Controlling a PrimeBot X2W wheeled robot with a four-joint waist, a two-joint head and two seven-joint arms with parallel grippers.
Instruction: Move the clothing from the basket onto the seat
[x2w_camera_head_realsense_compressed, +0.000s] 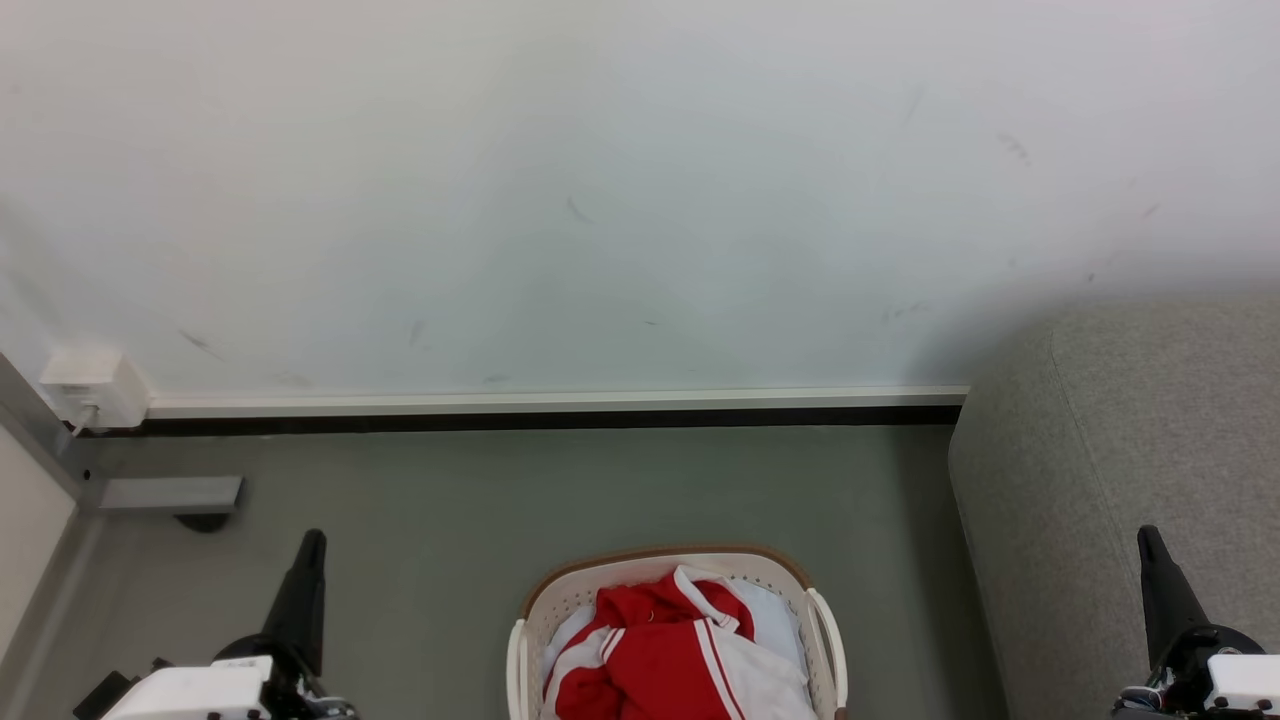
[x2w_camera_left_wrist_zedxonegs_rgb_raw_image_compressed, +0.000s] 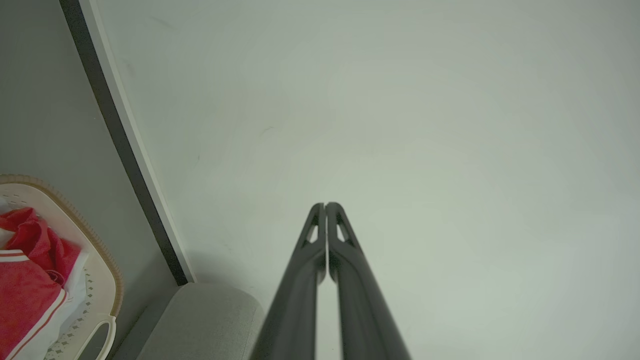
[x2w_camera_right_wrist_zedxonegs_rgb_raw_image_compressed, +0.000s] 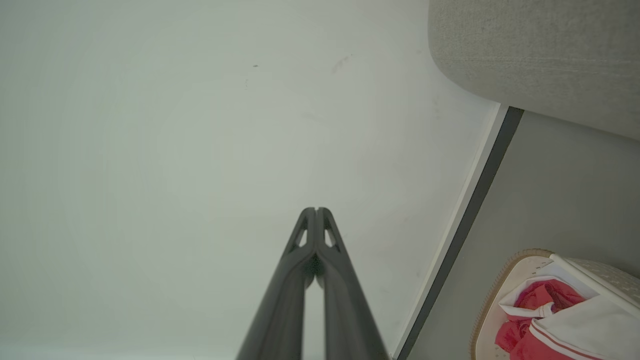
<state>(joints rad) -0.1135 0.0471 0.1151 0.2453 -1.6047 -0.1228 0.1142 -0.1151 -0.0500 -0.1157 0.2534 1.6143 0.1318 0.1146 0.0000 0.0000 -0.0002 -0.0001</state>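
Observation:
The red-and-white clothing (x2w_camera_head_realsense_compressed: 670, 655) lies heaped in the cream basket (x2w_camera_head_realsense_compressed: 560, 585) with a brown rim, on the floor at the bottom middle of the head view. The grey seat (x2w_camera_head_realsense_compressed: 1120, 480) rises at the right, beside the basket. My left gripper (x2w_camera_head_realsense_compressed: 314, 540) points up at the lower left, shut and empty, well left of the basket. My right gripper (x2w_camera_head_realsense_compressed: 1147, 535) is shut at the lower right, in front of the seat. In the left wrist view the gripper (x2w_camera_left_wrist_zedxonegs_rgb_raw_image_compressed: 325, 205) points at the wall, with the clothing (x2w_camera_left_wrist_zedxonegs_rgb_raw_image_compressed: 25, 280) at far left. The right wrist view shows its gripper (x2w_camera_right_wrist_zedxonegs_rgb_raw_image_compressed: 316, 210) shut, basket (x2w_camera_right_wrist_zedxonegs_rgb_raw_image_compressed: 487, 300) at lower right.
A pale wall (x2w_camera_head_realsense_compressed: 600, 200) with a white skirting (x2w_camera_head_realsense_compressed: 550, 402) stands close behind the basket. A white socket box (x2w_camera_head_realsense_compressed: 90, 385) sits at the wall's left end, above a grey bracket (x2w_camera_head_realsense_compressed: 170, 493). Grey floor (x2w_camera_head_realsense_compressed: 600, 490) lies between wall, basket and seat.

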